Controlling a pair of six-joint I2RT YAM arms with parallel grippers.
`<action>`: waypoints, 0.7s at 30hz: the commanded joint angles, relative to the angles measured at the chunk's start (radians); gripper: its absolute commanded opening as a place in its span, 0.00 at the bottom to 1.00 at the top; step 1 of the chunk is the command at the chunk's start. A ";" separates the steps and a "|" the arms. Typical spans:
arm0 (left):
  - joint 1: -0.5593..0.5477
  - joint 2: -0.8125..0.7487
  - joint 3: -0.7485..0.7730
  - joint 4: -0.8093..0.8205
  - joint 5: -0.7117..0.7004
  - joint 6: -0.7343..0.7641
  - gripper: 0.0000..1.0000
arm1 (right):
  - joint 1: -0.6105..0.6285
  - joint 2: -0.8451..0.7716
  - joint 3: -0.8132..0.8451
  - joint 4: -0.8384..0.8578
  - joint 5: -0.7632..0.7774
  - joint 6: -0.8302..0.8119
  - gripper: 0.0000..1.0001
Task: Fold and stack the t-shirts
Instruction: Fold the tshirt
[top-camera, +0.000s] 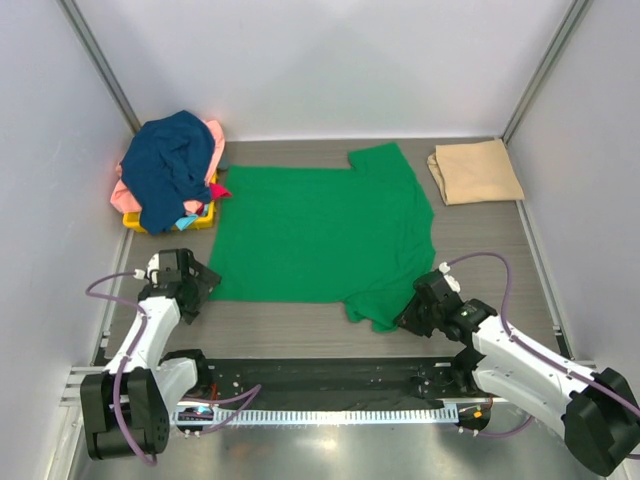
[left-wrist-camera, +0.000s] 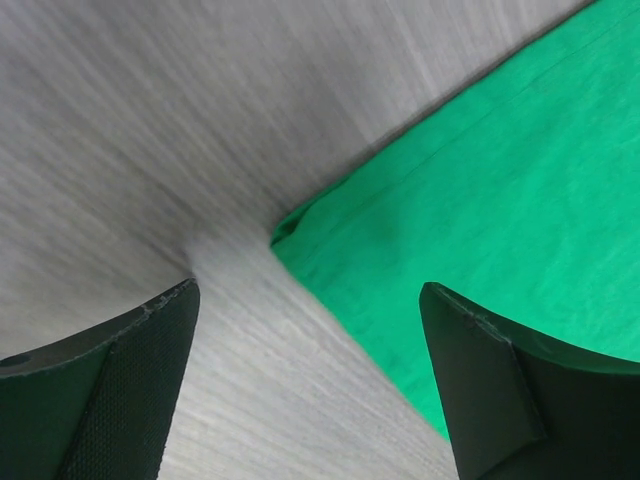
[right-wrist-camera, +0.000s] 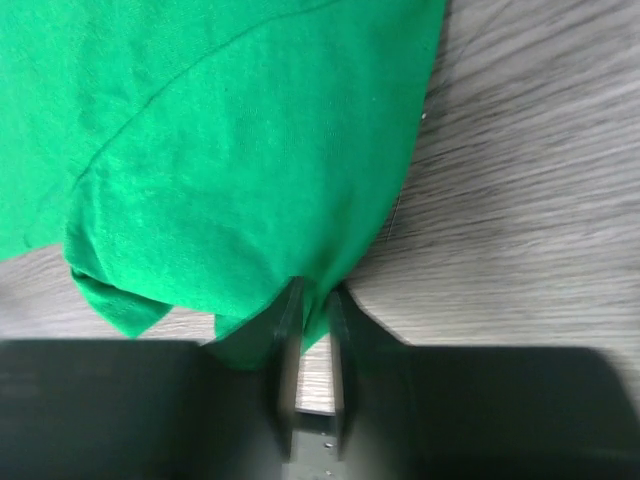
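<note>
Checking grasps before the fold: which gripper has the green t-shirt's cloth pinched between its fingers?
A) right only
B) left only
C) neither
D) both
A: the right gripper is shut on the edge of the green t-shirt, while the left gripper is open above a corner, holding nothing.

The green tee (top-camera: 320, 235) lies spread flat mid-table, hem to the left, shoulders to the right, one sleeve pointing far and the other near. The near sleeve is rumpled, its edge pinched in the right gripper (right-wrist-camera: 312, 295). The hem's near corner curls up slightly. The tan tee (top-camera: 476, 171) sits folded into a rectangle at the far right. At the far left is a heap: a navy tee (top-camera: 170, 165) crumpled on top, a pink tee (top-camera: 215, 138) under it, and a red tee (top-camera: 219, 190) poking out at the side
</note>
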 joint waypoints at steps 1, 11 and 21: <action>0.008 0.032 -0.041 0.084 0.000 -0.015 0.91 | 0.004 0.003 -0.006 0.015 0.005 -0.005 0.16; 0.010 0.099 -0.036 0.132 -0.009 -0.012 0.65 | 0.004 0.009 0.020 0.000 0.043 -0.011 0.02; 0.010 0.178 -0.016 0.166 0.024 -0.018 0.14 | 0.004 -0.011 0.042 -0.031 0.065 -0.014 0.01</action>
